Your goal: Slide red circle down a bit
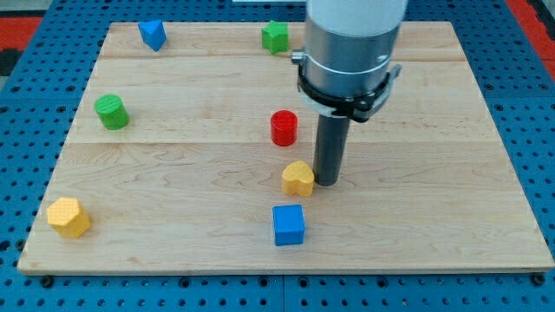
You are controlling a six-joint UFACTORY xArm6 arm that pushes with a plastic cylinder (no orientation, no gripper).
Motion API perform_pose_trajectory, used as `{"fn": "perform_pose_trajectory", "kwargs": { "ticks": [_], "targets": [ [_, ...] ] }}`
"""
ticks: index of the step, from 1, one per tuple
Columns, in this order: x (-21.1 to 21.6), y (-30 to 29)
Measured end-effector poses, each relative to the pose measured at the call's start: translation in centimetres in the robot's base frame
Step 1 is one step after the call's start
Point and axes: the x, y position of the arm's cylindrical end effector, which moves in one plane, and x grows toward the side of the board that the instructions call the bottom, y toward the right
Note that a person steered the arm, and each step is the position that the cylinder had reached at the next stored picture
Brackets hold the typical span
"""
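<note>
The red circle stands on the wooden board near the middle, a little above centre. My tip rests on the board below and to the right of the red circle, apart from it. The tip is right beside the yellow heart-shaped block, at its right side, close enough that I cannot tell whether they touch. The arm's grey body hangs over the board's top right part.
A blue cube lies below the yellow heart. A green cylinder is at the left, a yellow hexagon block at the bottom left, a blue block at the top left, a green block at the top centre.
</note>
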Motion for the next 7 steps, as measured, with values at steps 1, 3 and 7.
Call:
{"fn": "perform_pose_trajectory", "kwargs": {
  "ticks": [1,3,7],
  "targets": [
    [0.0,0.3],
    [0.0,-2.9],
    [-14.7,1.2]
  ]
}}
